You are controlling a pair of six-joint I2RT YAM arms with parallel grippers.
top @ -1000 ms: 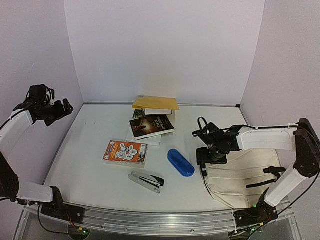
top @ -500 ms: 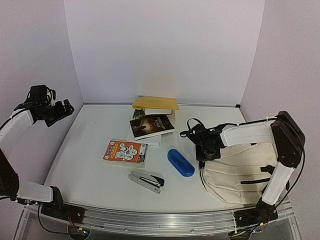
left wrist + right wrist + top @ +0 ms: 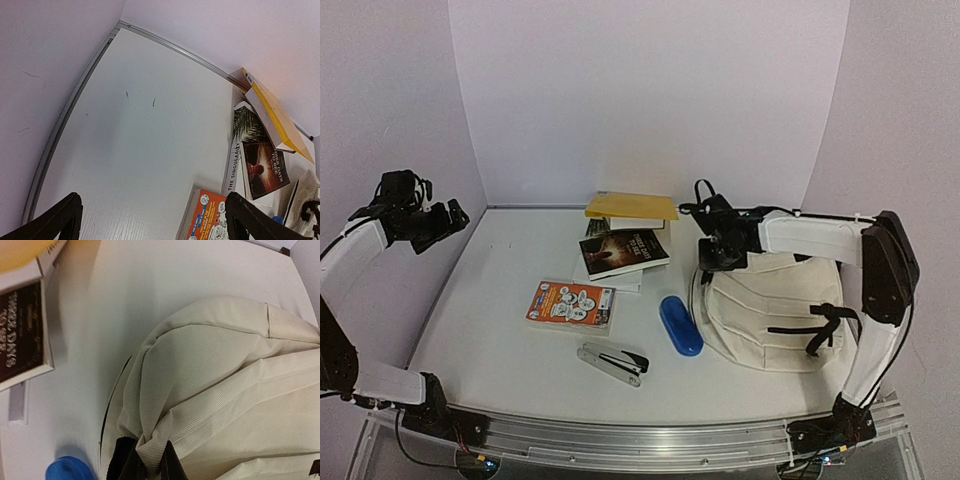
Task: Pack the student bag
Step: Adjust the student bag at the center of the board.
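Bag [image 3: 775,315]: a big cream cloth backpack is laid flat at the right of the top view. Its edge is rounded, long seams are sewn across it, and black straps lie on top.
Bag cloth: a fine woven grain is seen in the right wrist view. The cloth is soft and is bunched into folds near the bottom of that view.
Right gripper [image 3: 712,255]: it is closed tight at the upper left edge of the bag. A fold of the cream cloth is pinched between its black fingers [image 3: 118,460].
Left gripper [image 3: 430,222]: it is held up in the air at the far left of the top view. It is spread wide and nothing is held in it.
Table [image 3: 510,270]: flat, white and smooth, with a few small dark marks seen in the left wrist view.
Yellow book [image 3: 631,208]: a thick, flat block at the back middle, by the wall.
Dark book [image 3: 624,251]: a shiny cover, set on a small pile just below the yellow book.
Orange book [image 3: 571,304]: a flat rectangle with cartoon faces, left of the middle.
Blue case [image 3: 680,324]: a smooth, shiny long oval, just beside the bag's left edge.
Stapler [image 3: 613,361]: grey metal with a black end, at the lower middle.
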